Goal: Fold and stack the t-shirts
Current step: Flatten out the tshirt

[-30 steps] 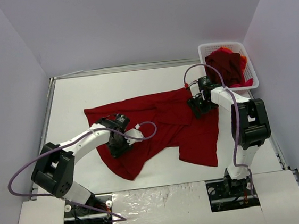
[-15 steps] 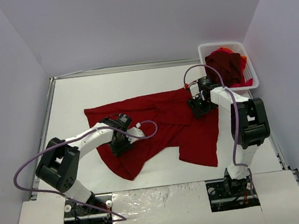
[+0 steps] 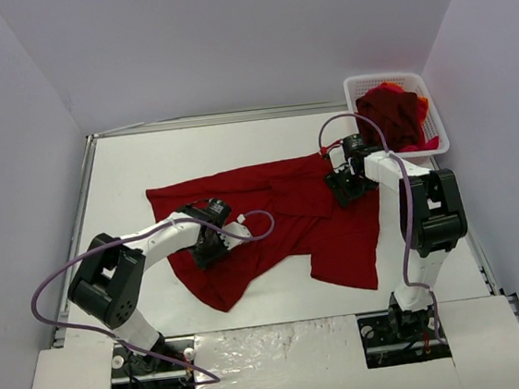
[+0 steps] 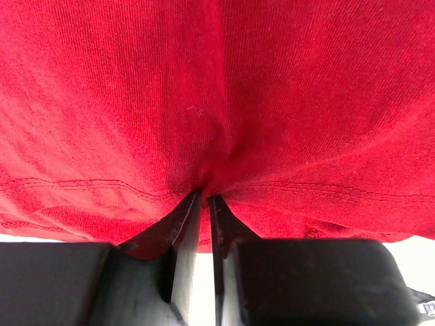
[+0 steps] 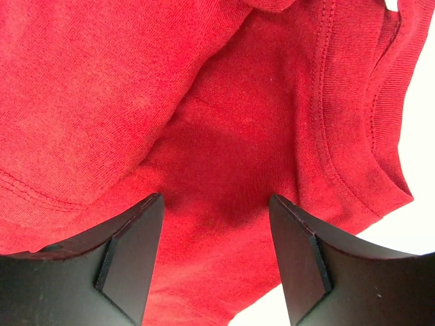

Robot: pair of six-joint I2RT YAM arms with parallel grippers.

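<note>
A dark red t-shirt [image 3: 271,216] lies spread and rumpled across the middle of the white table. My left gripper [image 3: 208,247] sits on its left part and is shut on a pinch of the cloth; in the left wrist view the gripper [image 4: 204,198] has its jaws closed on a fold of the t-shirt [image 4: 224,102]. My right gripper [image 3: 345,185] is at the shirt's upper right edge, open, jaws wide apart just over the cloth [image 5: 224,136] near the collar; it shows in the right wrist view [image 5: 216,200]. More t-shirts [image 3: 392,115] are piled in the basket.
A white mesh basket [image 3: 436,111] stands at the back right against the wall. A raised metal rail [image 3: 82,204] runs along the table's left edge. Purple cables loop from both arms over the table.
The left arm's elbow has swung in toward the table, while its gripper stays on the shirt's left part. The right gripper and the shirt have barely moved.
</note>
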